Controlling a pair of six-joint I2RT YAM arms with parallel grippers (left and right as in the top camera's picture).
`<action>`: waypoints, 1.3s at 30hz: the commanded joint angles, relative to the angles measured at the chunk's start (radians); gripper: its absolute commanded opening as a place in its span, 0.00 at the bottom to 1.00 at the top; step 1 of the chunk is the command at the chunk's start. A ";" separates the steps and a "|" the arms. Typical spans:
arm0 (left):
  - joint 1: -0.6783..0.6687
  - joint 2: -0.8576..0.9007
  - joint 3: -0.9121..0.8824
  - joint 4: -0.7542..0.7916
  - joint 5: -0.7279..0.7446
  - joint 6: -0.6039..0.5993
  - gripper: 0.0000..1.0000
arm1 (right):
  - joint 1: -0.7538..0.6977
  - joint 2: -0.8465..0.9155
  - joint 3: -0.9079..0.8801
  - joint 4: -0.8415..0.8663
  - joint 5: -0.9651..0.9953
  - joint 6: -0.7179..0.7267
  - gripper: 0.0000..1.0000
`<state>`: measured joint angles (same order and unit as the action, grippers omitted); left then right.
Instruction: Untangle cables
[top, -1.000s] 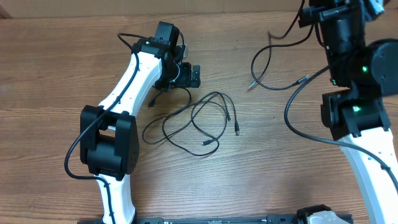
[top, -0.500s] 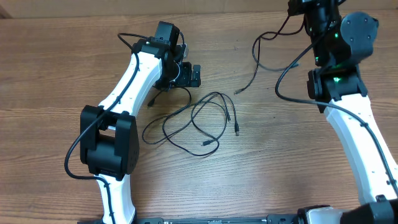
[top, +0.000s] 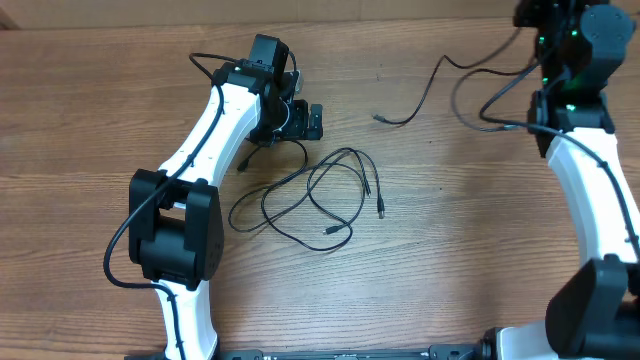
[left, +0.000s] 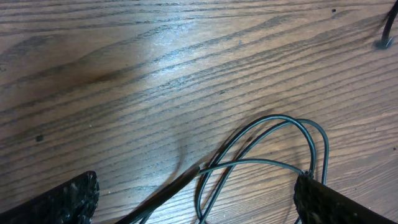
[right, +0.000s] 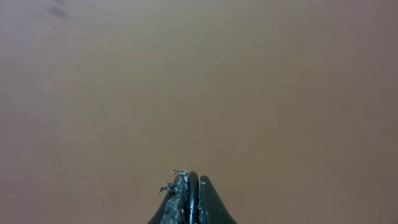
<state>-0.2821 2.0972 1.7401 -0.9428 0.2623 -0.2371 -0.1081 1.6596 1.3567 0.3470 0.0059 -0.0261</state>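
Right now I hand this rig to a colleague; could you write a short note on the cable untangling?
Left end effector: open, low over the wooden table, cable loops between its fingers, gripping nothing.
Right end effector: shut, outside the overhead view at the far right; it pinches a cable.
Cables: the cable bunch lies mid-table, loops crossing; a single cable hangs apart, upper right, from the right end effector.
Done: one cable separated. Left: part the remaining loops.
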 joint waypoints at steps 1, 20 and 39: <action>-0.006 0.016 0.002 0.002 0.016 -0.003 1.00 | -0.059 0.052 0.026 -0.001 0.012 -0.001 0.04; -0.006 0.016 0.002 0.017 0.016 -0.003 0.99 | -0.383 0.268 0.026 0.002 0.011 0.076 0.04; -0.006 0.016 0.002 0.017 0.016 -0.003 0.99 | -0.595 0.396 0.026 0.002 0.012 0.108 0.04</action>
<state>-0.2821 2.0972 1.7401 -0.9268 0.2623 -0.2375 -0.6865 2.0399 1.3567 0.3428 0.0078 0.0750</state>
